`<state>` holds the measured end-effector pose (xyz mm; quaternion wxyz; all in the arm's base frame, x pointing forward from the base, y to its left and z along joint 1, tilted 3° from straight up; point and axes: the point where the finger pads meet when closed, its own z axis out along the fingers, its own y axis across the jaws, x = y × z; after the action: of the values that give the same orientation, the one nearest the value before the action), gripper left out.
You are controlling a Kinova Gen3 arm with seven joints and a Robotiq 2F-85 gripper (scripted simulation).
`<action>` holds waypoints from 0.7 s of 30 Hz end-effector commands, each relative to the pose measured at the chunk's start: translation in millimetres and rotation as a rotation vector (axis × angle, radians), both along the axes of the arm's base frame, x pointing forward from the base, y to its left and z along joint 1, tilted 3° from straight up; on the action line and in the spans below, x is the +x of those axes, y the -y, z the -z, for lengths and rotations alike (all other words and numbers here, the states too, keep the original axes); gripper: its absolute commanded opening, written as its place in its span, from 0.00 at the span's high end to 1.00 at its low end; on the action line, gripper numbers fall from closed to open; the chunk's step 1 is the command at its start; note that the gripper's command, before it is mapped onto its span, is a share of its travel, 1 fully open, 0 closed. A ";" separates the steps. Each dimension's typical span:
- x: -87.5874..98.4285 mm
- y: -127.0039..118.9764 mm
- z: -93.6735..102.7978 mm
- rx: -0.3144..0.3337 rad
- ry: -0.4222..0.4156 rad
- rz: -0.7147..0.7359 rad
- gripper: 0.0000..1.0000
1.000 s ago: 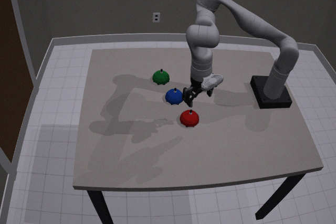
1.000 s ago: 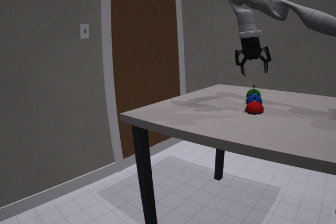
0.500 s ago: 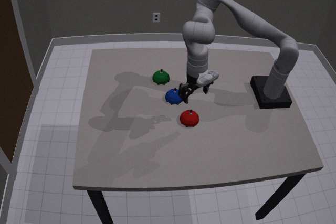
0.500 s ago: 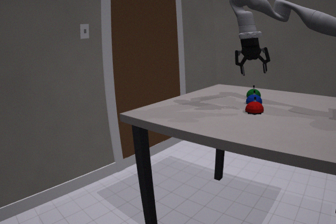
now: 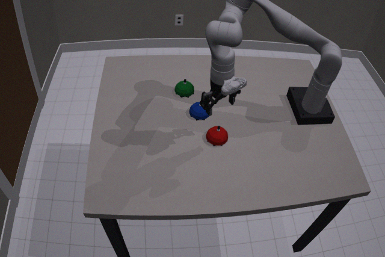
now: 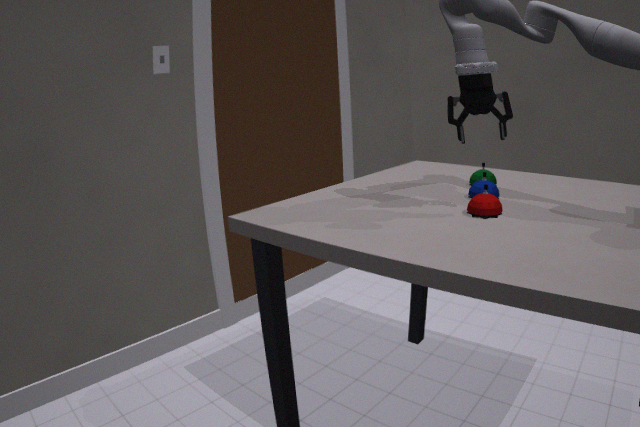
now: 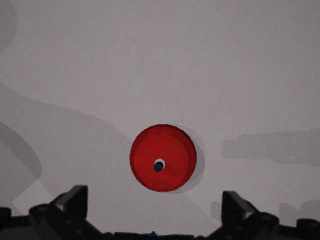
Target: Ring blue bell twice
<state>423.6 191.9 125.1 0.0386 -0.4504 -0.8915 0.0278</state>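
The blue bell (image 5: pixel 196 111) (image 6: pixel 483 189) stands on the table between a green bell (image 5: pixel 184 88) (image 6: pixel 482 176) and a red bell (image 5: pixel 216 135) (image 6: pixel 484 205) (image 7: pixel 162 157). My gripper (image 5: pixel 219 103) (image 6: pixel 481 139) (image 7: pixel 154 203) is open and empty. It points down and hangs well above the row of bells, roughly over the blue one. In the top view one finger covers the blue bell's button. The wrist view shows the red bell with its black button ahead of the fingers, and only a sliver of blue at the bottom edge.
The grey table (image 5: pixel 248 170) (image 6: pixel 361 226) carries the arm's black base (image 5: pixel 310 108) at the right. The three bells stand close together in a line. A brown door and grey walls lie beyond the table's edge.
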 end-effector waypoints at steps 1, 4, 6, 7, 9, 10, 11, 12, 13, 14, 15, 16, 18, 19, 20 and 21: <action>1.9 4.1 0.0 0.001 0.000 0.010 0.00; 1.9 4.1 0.0 0.001 0.000 0.010 0.00; 1.9 4.1 0.0 0.001 0.000 0.010 0.00; 1.9 4.1 0.0 0.001 0.000 0.010 0.00; 8.3 13.1 1.9 0.009 0.005 0.016 0.00; 8.3 13.1 1.9 0.009 0.005 0.016 0.00; 8.3 13.1 1.9 0.009 0.005 0.016 0.00; 8.3 13.1 1.9 0.009 0.005 0.016 0.00; 8.3 13.1 1.9 0.009 0.005 0.016 0.00; 8.3 13.1 1.9 0.009 0.005 0.016 0.00; 8.3 13.1 1.9 0.009 0.005 0.016 0.00; 8.3 13.1 1.9 0.009 0.005 0.016 0.00; 14.2 22.0 3.7 0.015 0.011 0.022 0.00; 14.2 22.0 3.7 0.015 0.011 0.022 0.00; 14.2 22.0 3.7 0.015 0.011 0.022 0.00; 14.2 22.0 3.7 0.015 0.011 0.022 0.00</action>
<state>436.2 173.8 121.3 0.0371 -0.4561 -0.8889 0.0190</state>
